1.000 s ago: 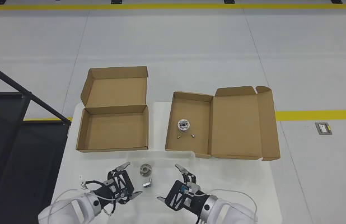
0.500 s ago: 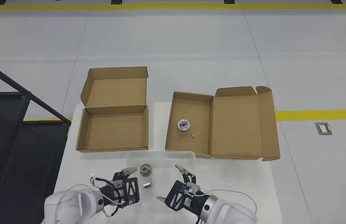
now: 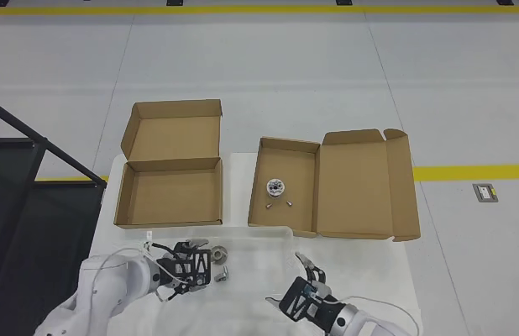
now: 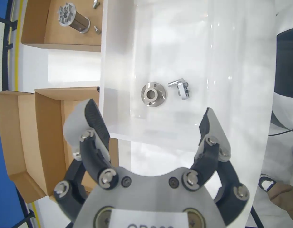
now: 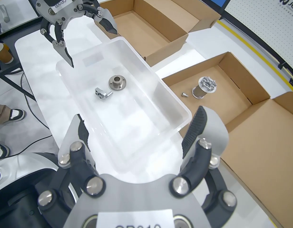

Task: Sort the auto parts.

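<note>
Auto parts lie in two places. A flange [image 4: 152, 95] and a bracket [image 4: 181, 87] rest just beside each other, not touching, in the clear tray [image 5: 137, 124] on the desk [image 3: 234, 193]. A cylinder [image 5: 204, 87] and screws [image 4: 95, 3] lie in the right box [image 5: 232, 110]. The left gripper [image 4: 148, 107] hovers over one tray end, fingers wide, holding nothing. The right gripper [image 5: 139, 113] hangs at the other end, fingers wide, holding nothing.
</note>
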Motion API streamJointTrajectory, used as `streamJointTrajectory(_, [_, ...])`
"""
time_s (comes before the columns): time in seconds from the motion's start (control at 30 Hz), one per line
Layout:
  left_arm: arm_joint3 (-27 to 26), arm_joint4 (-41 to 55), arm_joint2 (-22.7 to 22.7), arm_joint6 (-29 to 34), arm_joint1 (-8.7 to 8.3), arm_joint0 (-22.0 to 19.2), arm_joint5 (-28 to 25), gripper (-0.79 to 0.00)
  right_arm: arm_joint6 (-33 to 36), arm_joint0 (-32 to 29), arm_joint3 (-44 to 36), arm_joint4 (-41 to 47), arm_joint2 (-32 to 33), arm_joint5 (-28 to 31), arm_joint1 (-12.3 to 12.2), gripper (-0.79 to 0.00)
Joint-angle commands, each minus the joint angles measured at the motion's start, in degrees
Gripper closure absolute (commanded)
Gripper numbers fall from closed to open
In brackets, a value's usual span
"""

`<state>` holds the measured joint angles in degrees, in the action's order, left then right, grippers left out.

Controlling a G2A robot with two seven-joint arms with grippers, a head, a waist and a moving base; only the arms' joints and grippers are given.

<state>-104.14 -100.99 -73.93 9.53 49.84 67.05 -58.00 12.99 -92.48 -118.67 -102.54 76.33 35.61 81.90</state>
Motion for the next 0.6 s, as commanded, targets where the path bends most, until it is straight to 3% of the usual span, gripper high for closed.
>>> streamJointTrajectory(0.0, [0.73,1.86,3.84,1.91,-1.2,-2.94,0.0,-0.785,-1.42,-1.38,-0.88,0.68,1.14,0.79,-0.36,-0.785])
streamJointTrajectory(0.1, [1.48,3.41,10.36,5.68,-2.83,-7.39,0.0,-0.785,-1.8,-1.69,-1.1,0.72,1.4,1.19,-0.48,-0.785])
streamJointTrajectory(0.57, [2.58,3.55,11.24,7.21,-2.62,-7.51,0.61,-0.785,-1.8,-1.69,-1.1,0.72,1.4,1.19,-0.48,-0.785])
